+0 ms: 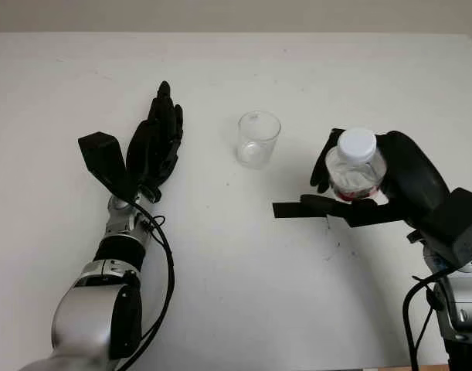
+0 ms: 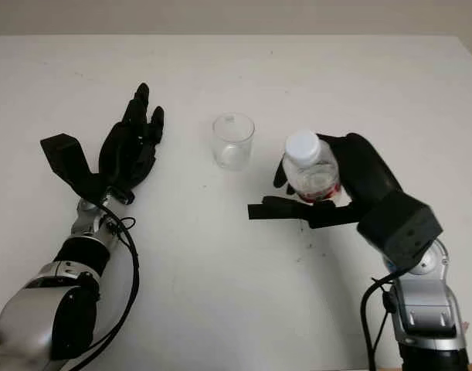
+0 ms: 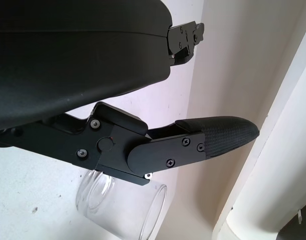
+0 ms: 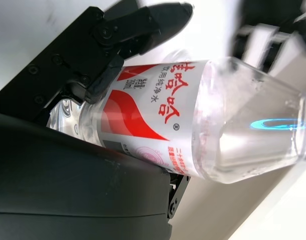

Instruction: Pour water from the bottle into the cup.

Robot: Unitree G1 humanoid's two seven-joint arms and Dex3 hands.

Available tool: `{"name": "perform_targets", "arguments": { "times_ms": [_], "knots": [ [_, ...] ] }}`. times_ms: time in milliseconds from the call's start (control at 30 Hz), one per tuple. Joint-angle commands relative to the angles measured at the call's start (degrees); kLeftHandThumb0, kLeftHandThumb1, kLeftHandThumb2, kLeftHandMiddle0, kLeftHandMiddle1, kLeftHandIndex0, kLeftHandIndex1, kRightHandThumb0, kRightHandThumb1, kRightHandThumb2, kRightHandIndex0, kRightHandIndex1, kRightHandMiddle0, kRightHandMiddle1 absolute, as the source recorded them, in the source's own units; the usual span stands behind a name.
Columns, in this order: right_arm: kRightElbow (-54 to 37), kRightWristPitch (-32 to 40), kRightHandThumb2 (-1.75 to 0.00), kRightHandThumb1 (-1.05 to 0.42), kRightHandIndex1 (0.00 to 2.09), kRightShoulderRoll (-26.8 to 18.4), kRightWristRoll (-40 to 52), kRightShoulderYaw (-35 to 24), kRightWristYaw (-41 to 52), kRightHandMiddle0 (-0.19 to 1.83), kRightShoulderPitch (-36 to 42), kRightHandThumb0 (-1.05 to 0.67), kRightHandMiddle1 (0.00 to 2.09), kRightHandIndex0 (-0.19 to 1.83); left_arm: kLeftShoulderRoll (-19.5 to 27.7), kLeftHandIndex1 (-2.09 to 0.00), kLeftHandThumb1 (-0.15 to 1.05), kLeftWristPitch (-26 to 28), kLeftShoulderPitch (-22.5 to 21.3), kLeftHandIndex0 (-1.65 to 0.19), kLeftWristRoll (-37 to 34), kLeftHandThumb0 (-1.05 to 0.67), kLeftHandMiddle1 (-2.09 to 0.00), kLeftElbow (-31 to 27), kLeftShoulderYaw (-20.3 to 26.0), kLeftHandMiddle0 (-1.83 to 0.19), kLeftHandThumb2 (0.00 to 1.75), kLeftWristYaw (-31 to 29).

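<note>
The right hand (image 1: 375, 182) is wrapped around the bottle (image 1: 356, 164), which stands upright with its white cap on, to the right of the cup (image 1: 258, 139). The left hand (image 1: 154, 147) is open, just left of the cup on the white tabletop (image 1: 236, 270).

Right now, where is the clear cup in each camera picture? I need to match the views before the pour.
Left eye view: the cup stands upright on the table, between the open left hand and the bottle that the right hand grips.
Right eye view: the same spot, between the hands.
Left wrist view: its rim lies under the thumb.
Right wrist view: I can't pick it out.
Shared landmark: the bottle's white cap.
</note>
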Motion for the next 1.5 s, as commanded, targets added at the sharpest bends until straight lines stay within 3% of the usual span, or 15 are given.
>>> {"name": "perform_targets", "arguments": {
  "times_ms": [0, 100, 367, 633, 767, 867, 1200, 1467],
  "knots": [
    [0.06, 0.53, -0.22, -1.02, 2.09, -0.35, -3.39, 0.68, -2.56, 1.16, -1.71, -0.13, 2.09, 1.31, 0.17, 0.00, 1.05, -0.17, 0.14, 0.19, 0.33, -0.82, 0.00, 0.07, -0.25, 0.19, 0.63, -0.11],
    [3.08, 1.52, -0.15, -1.03, 2.09, -0.58, -11.18, 2.89, -7.40, 1.04, -4.25, -0.12, 2.09, 1.19, 0.05, 0.00, 1.05, -0.51, 0.17, 0.19, 0.56, -0.83, 0.00, 0.09, -0.37, 0.19, 0.62, 0.08],
    [20.34, 0.66, -0.13, -1.01, 2.09, -2.21, -25.47, 9.06, -18.75, 0.92, -16.32, -0.12, 2.09, 1.10, -0.13, 0.00, 1.05, -0.67, 0.60, 0.19, 0.02, -0.82, 0.00, -0.11, -0.24, 0.19, 0.61, -1.01],
    [35.66, 1.55, -0.11, -1.04, 2.09, -2.49, -25.23, 12.51, -17.90, 0.71, -29.24, -0.19, 2.09, 1.04, -0.54, 0.00, 1.05, -0.29, 1.37, 0.19, -1.00, -0.81, 0.00, -0.64, 0.30, 0.19, 0.60, -0.97],
    [42.39, -1.00, -0.10, -1.04, 2.09, -2.99, -25.79, 14.77, -19.62, 0.91, -33.66, -0.20, 2.09, 1.22, -0.55, 0.00, 1.05, -0.20, 1.72, 0.19, -0.91, -0.81, 0.00, -0.96, 0.23, 0.19, 0.60, -0.63],
    [45.78, -1.86, -0.11, -1.03, 2.09, -3.09, -25.74, 15.98, -20.22, 0.97, -35.83, -0.20, 2.09, 1.25, -0.50, 0.00, 1.05, -0.24, 2.00, 0.19, -0.82, -0.81, 0.00, -1.28, 0.10, 0.19, 0.61, -0.81],
    [51.36, -4.48, -0.16, -1.03, 2.09, -3.51, -25.27, 18.11, -20.96, 1.14, -39.64, -0.21, 2.09, 1.41, -0.84, 0.00, 1.05, 0.60, 2.34, 0.19, -1.03, -0.82, 0.00, -1.87, 0.06, 0.19, 0.58, -0.28],
    [50.97, -1.56, -0.21, -0.99, 2.09, -4.03, -26.97, 20.08, -19.24, 0.93, -41.72, -0.22, 2.09, 1.25, -1.04, 0.00, 1.05, 0.63, 2.52, 0.19, -0.80, -0.82, 0.00, -2.19, -0.10, 0.19, 0.58, 0.33]
  ]
}}
